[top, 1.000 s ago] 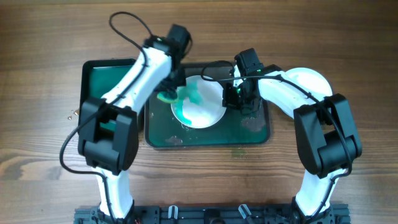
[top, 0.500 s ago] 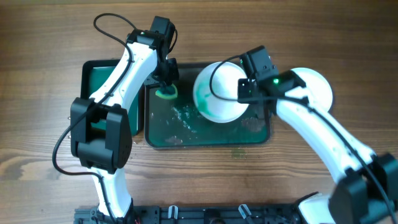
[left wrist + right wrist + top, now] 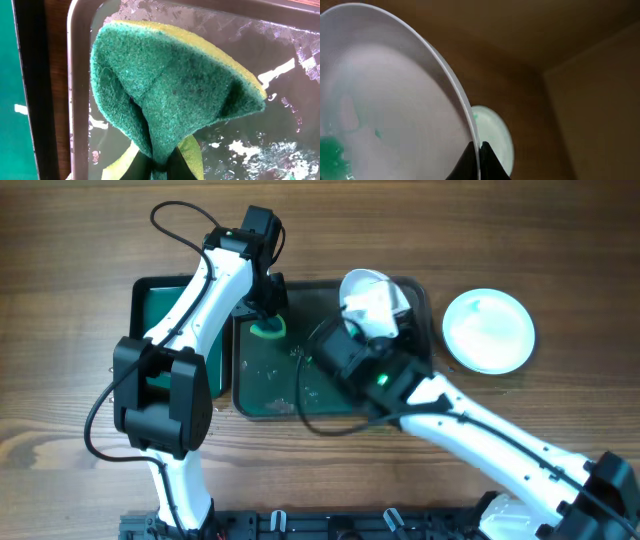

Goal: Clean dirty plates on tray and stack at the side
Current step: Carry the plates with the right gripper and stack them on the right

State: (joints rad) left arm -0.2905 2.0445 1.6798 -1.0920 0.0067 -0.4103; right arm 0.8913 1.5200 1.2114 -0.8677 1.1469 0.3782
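A: Green scrub fibre, coarse and felted, on one face and yellow foam on the other: the sponge (image 3: 170,95) is folded into a cone. What has hold of it?

B: The left gripper (image 3: 159,167), its jaws pinching the fold at the bottom. It hangs over the left end of the dark green tray (image 3: 80,75), whose glossy floor is wet and flecked with pale streaks.

A: And the right gripper (image 3: 479,159)?

B: Its jaws are clamped on the thin rim of a round white plate (image 3: 395,95). The plate is smooth and glazed, held up on edge and tilted above the tray's far side, right of centre. A teal smear (image 3: 330,150) sits low on its face.

A: Any other plate?

B: A second plate (image 3: 488,330) lies flat on the wooden tabletop (image 3: 70,240), near the tray's right end but apart from it, with a faint greenish tint. A smaller bright-green tray (image 3: 165,300) lies just beside the dark one's left edge.
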